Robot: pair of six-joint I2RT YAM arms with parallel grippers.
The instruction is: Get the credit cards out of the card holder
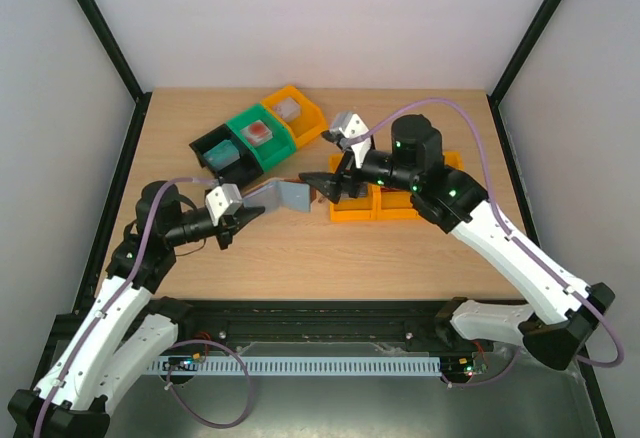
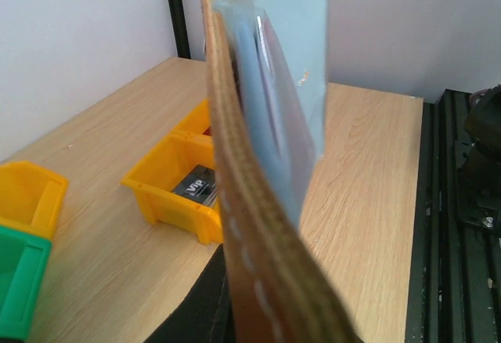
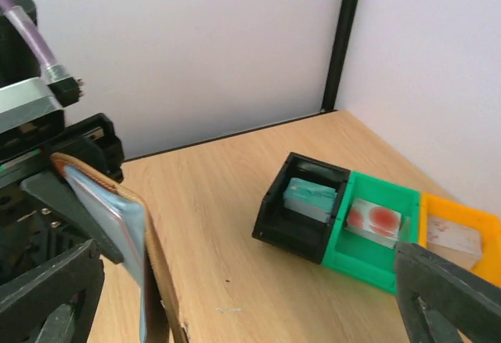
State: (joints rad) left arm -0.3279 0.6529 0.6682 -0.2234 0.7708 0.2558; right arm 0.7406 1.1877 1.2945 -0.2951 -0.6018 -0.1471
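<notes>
Wood-grain tabletop (image 1: 330, 258) stretches out past your arm bases. Your left gripper (image 1: 243, 210) is clamped on the open brown card holder (image 1: 285, 196), held up off the table mid-field. Your right gripper (image 1: 322, 186), fingers spread wide, sits just beside its edge, gripping nothing. Yellow bins (image 1: 385, 210) lie under that arm. Farther back you've got the black bin (image 1: 215, 150), green bin (image 1: 240, 123) and orange bin (image 1: 300, 103), then white walls (image 1: 320, 18).
</notes>
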